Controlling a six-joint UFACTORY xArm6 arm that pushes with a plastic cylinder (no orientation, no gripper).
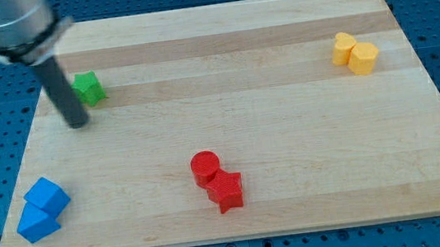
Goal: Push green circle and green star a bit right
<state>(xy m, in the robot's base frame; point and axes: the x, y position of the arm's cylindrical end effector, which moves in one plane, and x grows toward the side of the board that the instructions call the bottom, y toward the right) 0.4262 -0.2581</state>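
One green block (89, 88) lies near the view's upper left of the wooden board (222, 65); its jagged outline looks like a star. I see no separate green circle; the rod may hide it. My tip (78, 121) rests on the board just left of and below the green block, very close to it, and the rod rises up and to the left.
Two yellow blocks (355, 53) touch each other at the upper right. A red circle (205, 167) and a red star (226, 191) touch at the bottom centre. Two blue blocks (42, 209) sit at the bottom left corner. Blue perforated table surrounds the board.
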